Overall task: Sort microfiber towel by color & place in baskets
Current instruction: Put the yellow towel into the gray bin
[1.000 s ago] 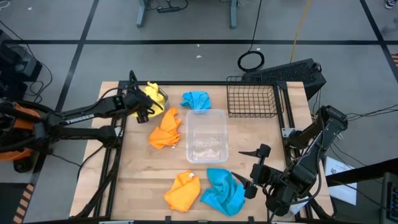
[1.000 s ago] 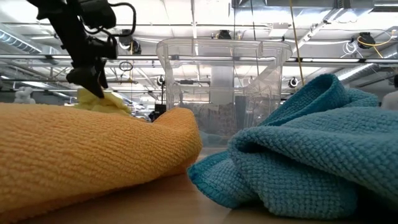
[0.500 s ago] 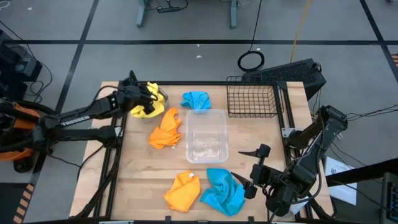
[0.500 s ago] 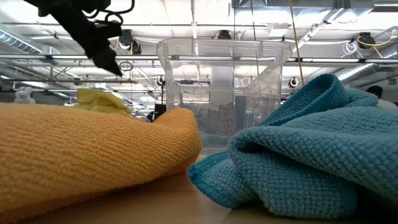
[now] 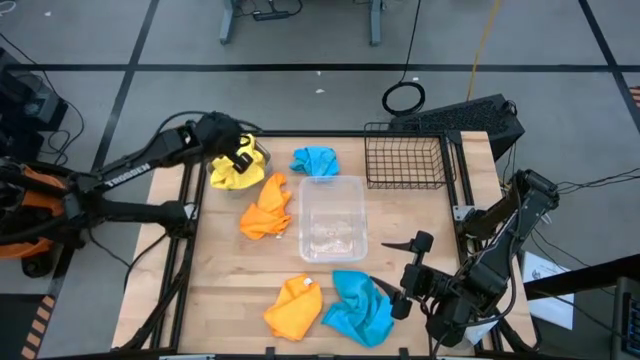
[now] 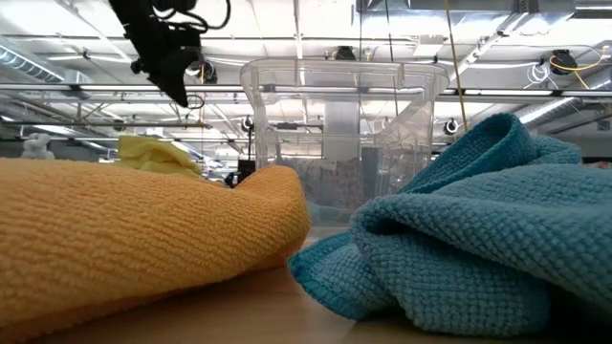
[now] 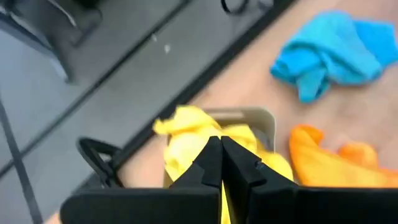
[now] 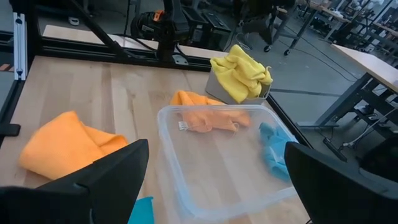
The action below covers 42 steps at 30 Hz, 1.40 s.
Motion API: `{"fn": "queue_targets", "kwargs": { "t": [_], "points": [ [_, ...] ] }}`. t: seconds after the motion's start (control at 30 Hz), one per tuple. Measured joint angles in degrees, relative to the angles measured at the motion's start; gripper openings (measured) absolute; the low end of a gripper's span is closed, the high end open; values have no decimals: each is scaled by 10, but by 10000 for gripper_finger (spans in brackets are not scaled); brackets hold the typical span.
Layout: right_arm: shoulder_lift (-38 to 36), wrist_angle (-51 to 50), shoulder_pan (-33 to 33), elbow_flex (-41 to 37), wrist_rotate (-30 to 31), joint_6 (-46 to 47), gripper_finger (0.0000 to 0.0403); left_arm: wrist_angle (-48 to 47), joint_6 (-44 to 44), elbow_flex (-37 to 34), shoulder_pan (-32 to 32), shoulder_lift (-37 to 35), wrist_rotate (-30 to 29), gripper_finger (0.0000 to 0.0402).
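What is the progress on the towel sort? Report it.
Done: yellow towels sit in the grey bin. In hand: nothing; the left gripper is shut and empty above that bin, and the right gripper waits open. Left: two orange towels and two blue towels on the table; the clear tub and wire basket are empty.

Robotics lab: benches [image 8: 367, 62], ceiling trusses [image 6: 316, 88].

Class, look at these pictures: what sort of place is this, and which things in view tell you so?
Probably a robotics lab or workshop in a large industrial hall. Two robot arms flank a wooden table; exposed ceiling trusses run overhead; more workbenches stand on the bare grey floor beyond.
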Motion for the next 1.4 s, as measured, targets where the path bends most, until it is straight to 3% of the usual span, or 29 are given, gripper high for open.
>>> {"fn": "queue_targets", "kwargs": {
  "t": [0.13, 0.27, 0.57, 0.97, 1.17, 1.4],
  "points": [
    [0, 3, 0, 0, -1, 2, 367, -27, -2, -6, 41, 49, 21, 2],
    [0, 6, 6, 0, -4, 7, 367, -44, -4, -36, 71, 97, 85, 1],
    [0, 4, 12, 0, -3, 4, 367, 25, -17, -113, 72, 157, 133, 1],
    [0, 6, 12, 0, -1, 4, 367, 93, -16, -155, 72, 231, 163, 0],
    [0, 6, 12, 0, -4, 4, 367, 100, -7, -149, 72, 229, 176, 0],
    [0, 6, 12, 0, -2, 4, 367, 39, -28, -106, 72, 149, 178, 0]
  ]
}}
